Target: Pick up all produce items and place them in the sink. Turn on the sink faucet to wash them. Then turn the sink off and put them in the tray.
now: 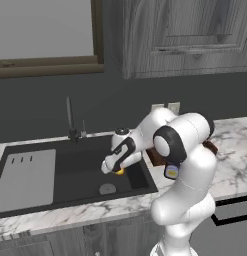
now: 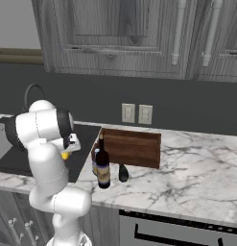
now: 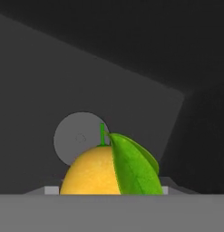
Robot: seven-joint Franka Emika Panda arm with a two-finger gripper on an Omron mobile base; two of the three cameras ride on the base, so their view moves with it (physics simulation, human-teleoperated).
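My gripper (image 1: 116, 168) is shut on the yellow lemon (image 1: 119, 172) and holds it above the right part of the dark sink (image 1: 75, 175). In the hand view the lemon (image 3: 90, 174), with a green leaf and stem, sits at the bottom, and the round drain (image 3: 75, 136) lies on the basin floor behind it. The dark green oval item (image 2: 123, 173) lies on the counter in front of the brown wooden tray (image 2: 132, 146). The thin faucet (image 1: 70, 117) stands upright behind the basin, its small lever (image 1: 83, 128) beside it.
A dark wine bottle (image 2: 102, 166) stands on the marble counter (image 2: 196, 168) by the sink's right edge, with a small bottle behind it. The light grey drainboard (image 1: 25, 177) covers the sink's left part. Wall outlets (image 2: 136, 114) sit above the tray.
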